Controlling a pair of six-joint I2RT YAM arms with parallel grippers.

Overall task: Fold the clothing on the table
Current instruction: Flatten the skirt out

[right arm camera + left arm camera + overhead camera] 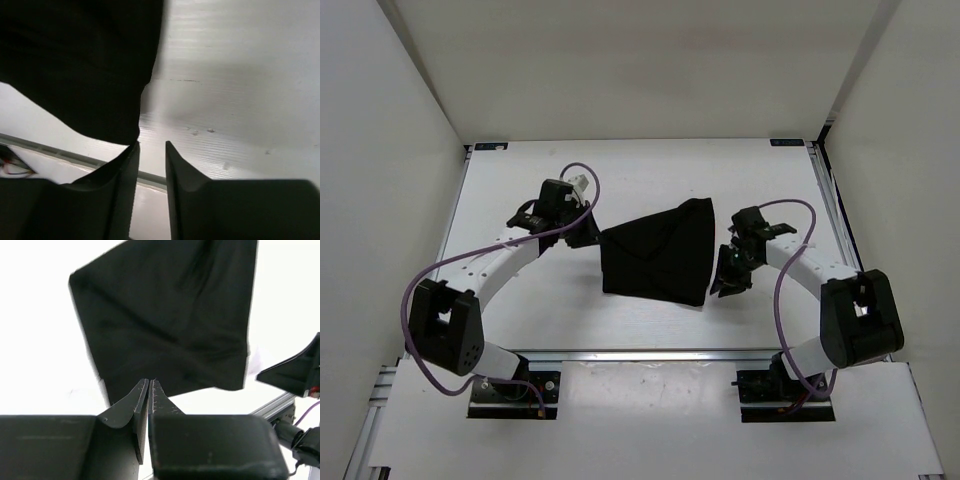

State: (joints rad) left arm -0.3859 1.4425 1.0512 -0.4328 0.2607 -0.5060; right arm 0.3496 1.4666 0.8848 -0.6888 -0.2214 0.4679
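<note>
Black clothing point(655, 250); left tool point(588, 237) at its nine o'clock, nearly closed, grip unclear; right tool point(728, 278) at three, slightly open, empty. Snagging may unfold it.

Clothing point(660, 255) read plain matte black on my feed, no pattern. Table point(650, 170) was white with grey metal rails point(650, 354); I saw purple cables point(782, 290) on white-and-black arms point(510, 262).

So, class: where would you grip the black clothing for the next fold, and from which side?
Take the clothing by its right edge near the front corner, probably coming from the right. It lies flat on the table, so only an edge offers something to pinch, and the open right gripper sits just beside that edge.
</note>
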